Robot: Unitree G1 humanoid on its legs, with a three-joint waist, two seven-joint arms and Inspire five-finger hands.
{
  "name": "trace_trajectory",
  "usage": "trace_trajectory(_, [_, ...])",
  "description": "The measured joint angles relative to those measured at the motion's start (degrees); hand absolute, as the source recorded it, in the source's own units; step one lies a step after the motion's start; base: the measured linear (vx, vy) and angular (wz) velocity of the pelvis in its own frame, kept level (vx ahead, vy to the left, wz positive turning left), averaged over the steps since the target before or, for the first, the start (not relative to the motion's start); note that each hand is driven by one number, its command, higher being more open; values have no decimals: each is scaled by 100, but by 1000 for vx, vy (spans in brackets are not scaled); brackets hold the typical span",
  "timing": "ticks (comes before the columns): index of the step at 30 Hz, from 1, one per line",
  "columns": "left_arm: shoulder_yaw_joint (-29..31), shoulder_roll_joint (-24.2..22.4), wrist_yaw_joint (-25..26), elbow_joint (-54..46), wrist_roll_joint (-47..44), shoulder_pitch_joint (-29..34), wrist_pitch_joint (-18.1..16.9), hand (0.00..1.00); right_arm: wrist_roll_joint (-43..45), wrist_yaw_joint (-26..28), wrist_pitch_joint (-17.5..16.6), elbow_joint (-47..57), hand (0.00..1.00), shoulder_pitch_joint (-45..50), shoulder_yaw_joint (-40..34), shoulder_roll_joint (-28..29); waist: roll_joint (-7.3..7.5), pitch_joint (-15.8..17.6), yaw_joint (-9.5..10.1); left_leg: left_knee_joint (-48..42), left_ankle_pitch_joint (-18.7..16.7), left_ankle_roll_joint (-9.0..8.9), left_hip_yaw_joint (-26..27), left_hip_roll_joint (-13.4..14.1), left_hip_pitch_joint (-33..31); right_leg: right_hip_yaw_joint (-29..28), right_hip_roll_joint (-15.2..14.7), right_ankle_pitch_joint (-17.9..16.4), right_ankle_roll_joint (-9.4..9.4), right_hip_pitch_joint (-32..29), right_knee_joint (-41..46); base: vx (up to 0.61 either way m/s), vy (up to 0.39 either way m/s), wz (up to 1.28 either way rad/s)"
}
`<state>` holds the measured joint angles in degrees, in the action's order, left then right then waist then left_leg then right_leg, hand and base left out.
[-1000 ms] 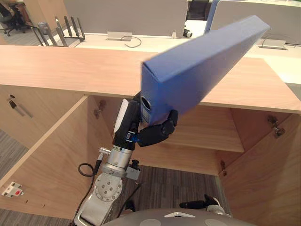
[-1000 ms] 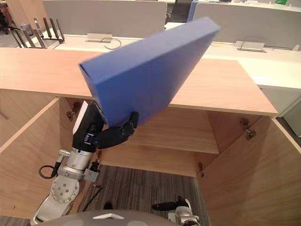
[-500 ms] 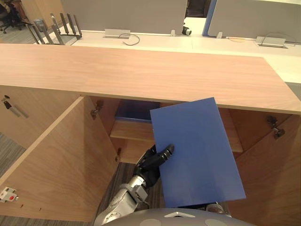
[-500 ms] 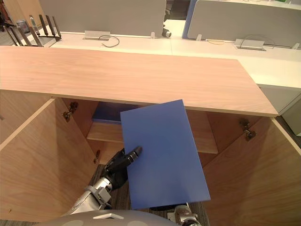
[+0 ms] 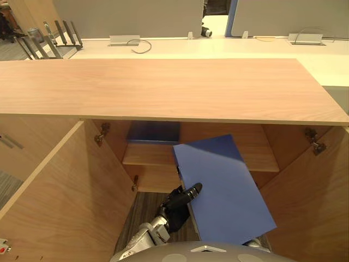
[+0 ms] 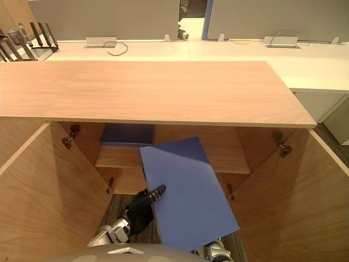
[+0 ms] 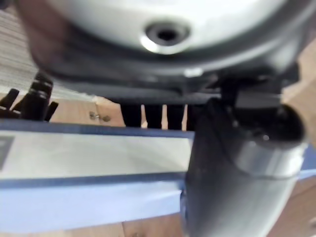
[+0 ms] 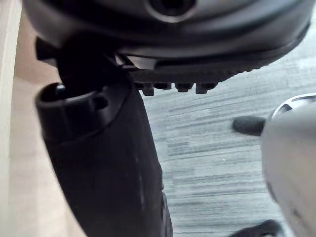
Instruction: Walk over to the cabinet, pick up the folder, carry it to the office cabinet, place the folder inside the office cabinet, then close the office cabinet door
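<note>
Where the left hand (image 5: 177, 203) meets the folder (image 5: 226, 191), it pinches the near left edge: the thumb lies flat on the upper face, and the fingers (image 7: 154, 114) curl behind the spine. The folder is a stiff blue rectangular box file, matte, with a pale label strip along its spine (seen in the left wrist view). It is tilted, near end low, and its far end reaches under the top of the office cabinet (image 5: 163, 87) towards the shelf (image 5: 147, 154); contact with the shelf cannot be told.

Right hand (image 8: 108, 163): it hangs low over the carpet (image 8: 212, 143), and it is open.

The cabinet is pale wood-grain laminate with a smooth, long flat top. The left door (image 5: 60, 202) and right door (image 5: 311, 207) both stand swung outward, and metal hinges (image 5: 101, 132) show at the inner corners. A second folder (image 5: 154, 132), dark blue, lies flat at the shelf's left rear.

The carpet is grey with fine stripes. Beyond the cabinet stand white desks (image 5: 163, 48) with grey partition screens (image 5: 125, 16), and a dark file rack (image 5: 57, 34) at far left.
</note>
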<state>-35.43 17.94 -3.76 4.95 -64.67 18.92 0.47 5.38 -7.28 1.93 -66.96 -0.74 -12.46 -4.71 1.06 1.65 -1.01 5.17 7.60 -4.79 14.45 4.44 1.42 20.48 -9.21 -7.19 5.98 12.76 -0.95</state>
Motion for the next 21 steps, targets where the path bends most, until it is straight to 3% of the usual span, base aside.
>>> trace_trajectory(2, [371, 17, 0, 1, 50, 201, -2, 0, 441, -209, -24, 280, 100, 13, -440, -74, -23, 11, -78, 0, -10, 8, 28, 0, 4, -32, -6, 0, 1, -17, 2, 9, -16, -8])
trace_trajectory(6, [750, 114, 1, 1, 228, 274, -17, 0, 464, -405, -73, 560, 100, 0, -749, -353, -48, 63, -63, 1, -13, 11, 40, -3, 3, -37, -18, 1, 1, -34, 23, -1, -3, -1])
trace_trajectory(16, [1071, 55, 0, 1, 263, 369, -8, 0, 419, -328, -119, 664, 100, -20, -836, -350, -67, 61, -71, 2, -13, 12, 45, -6, 3, -35, -22, 0, 0, -38, 24, 0, 0, 0])
trace_trajectory(21, [1794, -11, 1, 5, 481, 369, -9, 0, 400, -292, -105, 664, 100, -27, -946, -353, -64, 75, -70, 2, -14, 13, 44, -8, 2, -26, -23, -1, -1, -39, 23, 0, 0, 0])
